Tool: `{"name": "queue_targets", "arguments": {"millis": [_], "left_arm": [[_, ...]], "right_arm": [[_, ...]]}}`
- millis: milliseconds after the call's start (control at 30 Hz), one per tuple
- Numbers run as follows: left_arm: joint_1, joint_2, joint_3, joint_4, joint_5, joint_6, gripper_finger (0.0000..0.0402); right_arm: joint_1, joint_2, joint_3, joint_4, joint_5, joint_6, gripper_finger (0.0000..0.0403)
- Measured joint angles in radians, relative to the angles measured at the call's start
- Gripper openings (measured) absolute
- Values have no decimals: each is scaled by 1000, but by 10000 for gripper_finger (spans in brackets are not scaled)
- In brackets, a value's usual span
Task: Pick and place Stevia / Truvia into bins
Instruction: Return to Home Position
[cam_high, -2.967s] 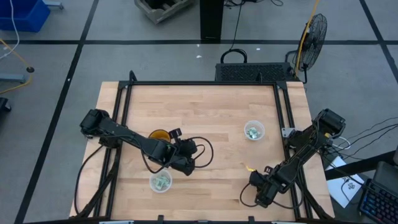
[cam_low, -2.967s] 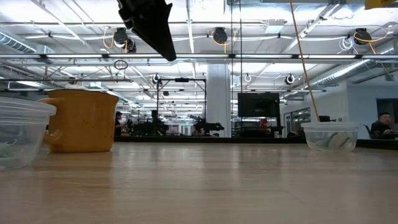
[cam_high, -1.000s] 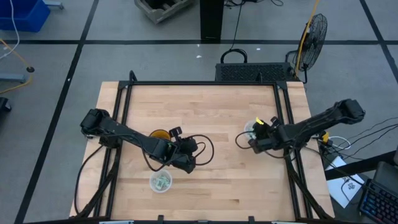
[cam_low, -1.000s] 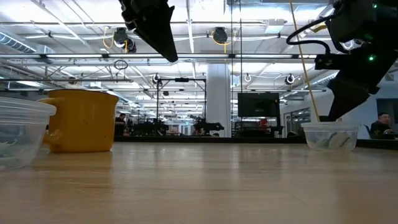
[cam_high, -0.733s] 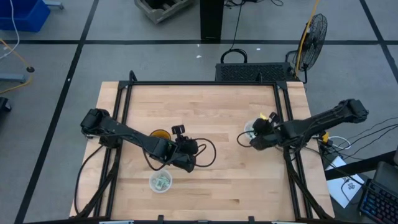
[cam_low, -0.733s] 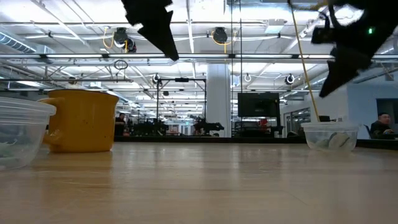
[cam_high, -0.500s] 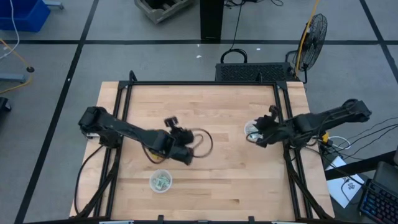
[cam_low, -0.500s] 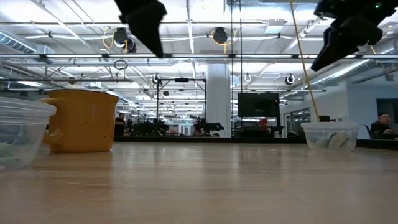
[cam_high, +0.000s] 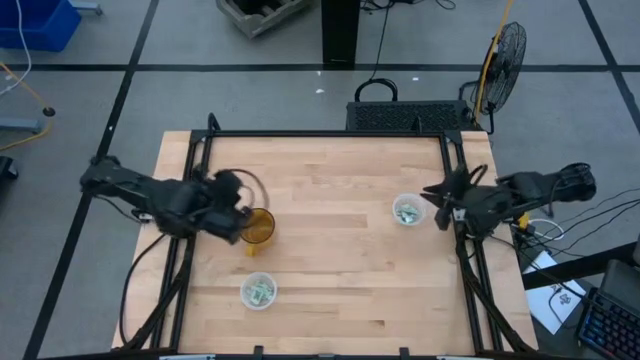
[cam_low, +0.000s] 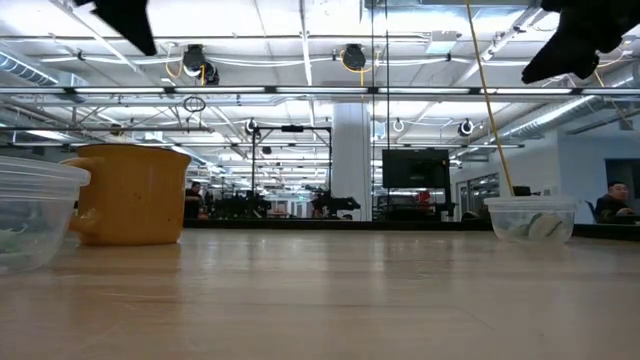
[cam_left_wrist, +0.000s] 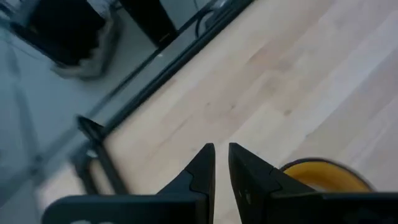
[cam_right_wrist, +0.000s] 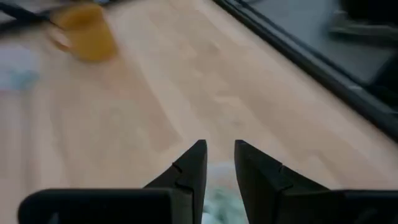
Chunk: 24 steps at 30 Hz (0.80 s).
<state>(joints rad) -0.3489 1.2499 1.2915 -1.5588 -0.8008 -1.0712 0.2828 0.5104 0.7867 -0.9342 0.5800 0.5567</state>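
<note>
**Colour key.** The desk (cam_high: 340, 180) is pale blond wood laid in narrow planks, and its frame (cam_high: 320, 134) is black. The mug (cam_high: 258, 228) is opaque amber-orange. Note that both bins, one (cam_high: 244, 290) and the other (cam_high: 394, 207), are clear with whitish rims. The packets (cam_high: 260, 291) inside them read pale green and white. The left pincer (cam_left_wrist: 221, 149) and right pincer (cam_right_wrist: 219, 146) are matt black. The floor (cam_high: 100, 100) you see is grey, ruled with dark lines, and the crate (cam_high: 35, 22) is bright blue.

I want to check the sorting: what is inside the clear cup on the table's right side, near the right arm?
Pale green and white packets lie in the clear cup. They overlap, so their number, and anything beneath them, cannot be seen.
</note>
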Motion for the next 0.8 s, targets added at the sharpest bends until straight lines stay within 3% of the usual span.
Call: {"name": "queue_targets", "arguments": {"millis": [100, 200, 367, 467, 567, 733, 800], "left_arm": [[-74, -132, -119, 20, -36, -153, 51], [-163, -259, -292, 149, -101, -248, 51], [-253, -429, -614, 579, -312, -167, 51], [-256, -505, -759, 835, -347, -57, 51], [-244, -569, -875, 1162, -277, 177, 51], [-162, -615, -1029, 1819, 30, 715, 51], [-109, -635, -1063, 1939, 119, 840, 51]], "right_arm": [[0, -83, -56, 116, -98, -36, 76], [0, -165, -175, 386, -203, -165, 75], [-2, -236, -450, 940, -481, -380, 75], [-23, -260, -544, 1076, -560, -377, 75], [-59, -284, -567, 1075, -581, -345, 75], [-127, -303, -568, 1083, -680, -348, 75], [-161, -312, -568, 1080, -712, -357, 75]]}}
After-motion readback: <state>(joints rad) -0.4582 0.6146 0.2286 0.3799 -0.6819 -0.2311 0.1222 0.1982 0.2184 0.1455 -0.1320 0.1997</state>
